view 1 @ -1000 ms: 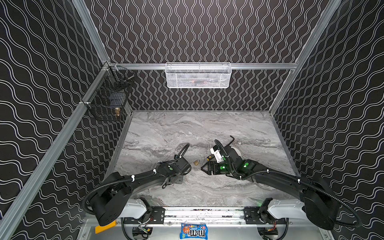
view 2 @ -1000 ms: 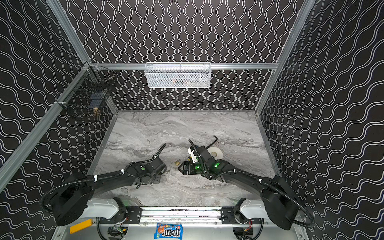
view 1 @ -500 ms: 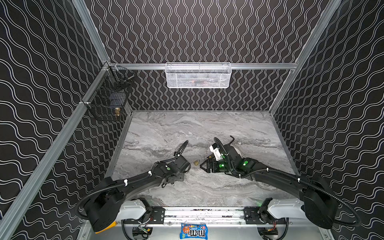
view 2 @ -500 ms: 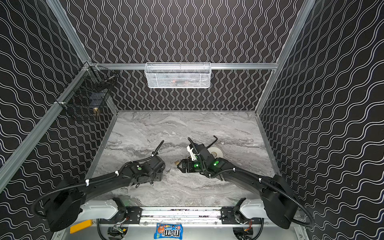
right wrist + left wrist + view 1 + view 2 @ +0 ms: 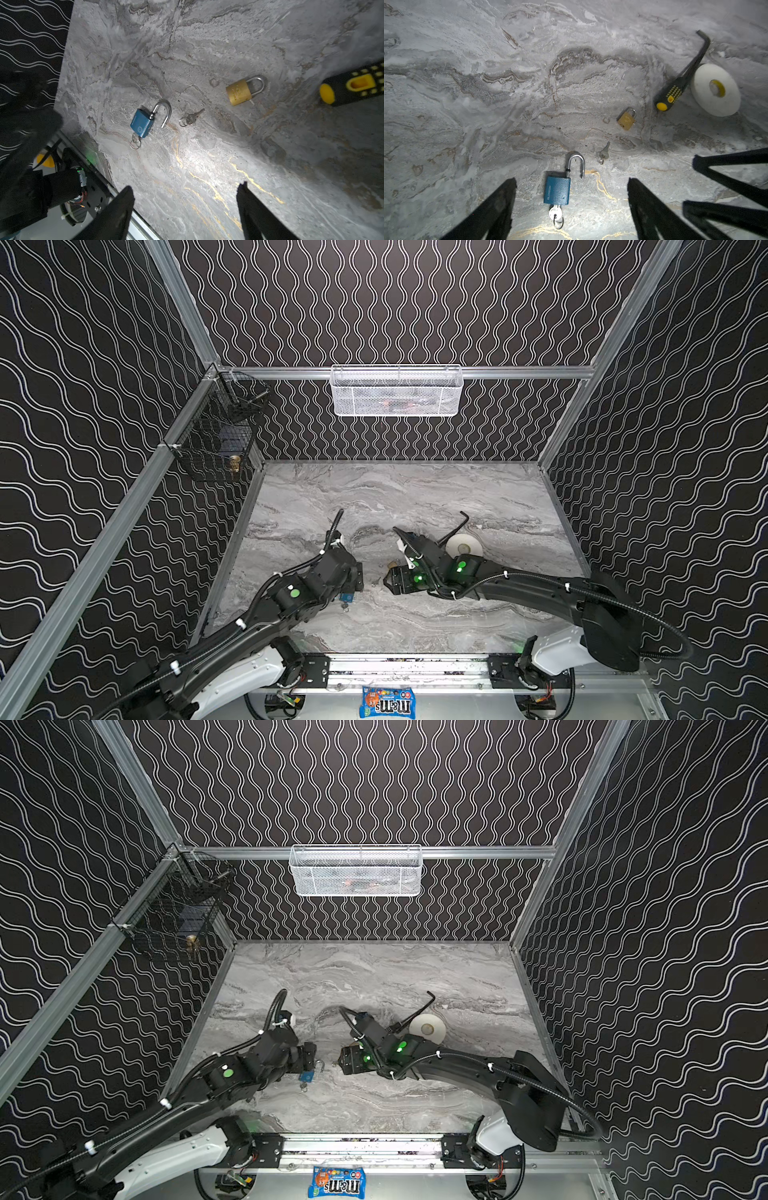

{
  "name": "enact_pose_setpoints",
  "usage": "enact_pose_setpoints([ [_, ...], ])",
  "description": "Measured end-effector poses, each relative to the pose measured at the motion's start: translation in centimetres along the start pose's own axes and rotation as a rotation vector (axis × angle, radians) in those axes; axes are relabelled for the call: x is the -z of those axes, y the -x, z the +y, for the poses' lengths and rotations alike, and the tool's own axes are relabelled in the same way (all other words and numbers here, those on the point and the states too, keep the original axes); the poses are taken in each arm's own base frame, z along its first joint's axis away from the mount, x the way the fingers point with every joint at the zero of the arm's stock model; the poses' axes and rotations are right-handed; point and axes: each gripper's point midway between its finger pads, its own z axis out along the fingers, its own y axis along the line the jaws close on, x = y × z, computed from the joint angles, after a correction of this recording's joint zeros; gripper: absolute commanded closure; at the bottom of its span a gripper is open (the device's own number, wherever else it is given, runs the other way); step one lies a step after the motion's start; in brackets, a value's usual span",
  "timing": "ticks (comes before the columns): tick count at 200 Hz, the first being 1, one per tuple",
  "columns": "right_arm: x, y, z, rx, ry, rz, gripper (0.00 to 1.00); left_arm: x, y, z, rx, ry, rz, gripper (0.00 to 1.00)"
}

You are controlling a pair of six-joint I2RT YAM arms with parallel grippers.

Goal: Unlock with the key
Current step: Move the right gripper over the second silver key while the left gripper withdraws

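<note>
The left hand (image 5: 571, 182) is wide open and holds nothing. Its two black fingers (image 5: 500, 203) stand on both sides of the blue metal padlock (image 5: 557, 190) and do not touch it. This padlock lies flat on the grey marbled desk (image 5: 477, 99). Its steel shackle is swung out of the body, and a silver key on a ring (image 5: 555, 213) sits in the keyhole.

Near the shackle lies a second small key (image 5: 603, 153). Further out is a closed brass padlock (image 5: 626, 119), then a tool with a black-and-yellow handle (image 5: 675, 93), just beside a white tape roll (image 5: 715, 89).

The right hand (image 5: 185, 186) is also wide open and empty. It is over the middle of the desk, close to the brass padlock.

In both top views the two arms are stretched low over the front half of the desk. The hands point at each other with a clear gap between them. Behind them there is open marble up to the back wall.
</note>
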Motion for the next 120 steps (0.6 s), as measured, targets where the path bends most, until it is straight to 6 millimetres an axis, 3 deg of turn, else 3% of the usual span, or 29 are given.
enact_pose_setpoints([
  [57, -1.8, 0.6, 1.1, -0.004, -0.099, -0.042, 0.22, 2.0, 0.0, 0.9, 0.038, -0.044, -0.048, 0.01],
  [120, -3.4, 1.0, 0.8, -0.04, -0.187, -0.072, 0.23, 3.6, -0.1, 1.8, 0.101, -0.078, -0.086, 0.01],
])
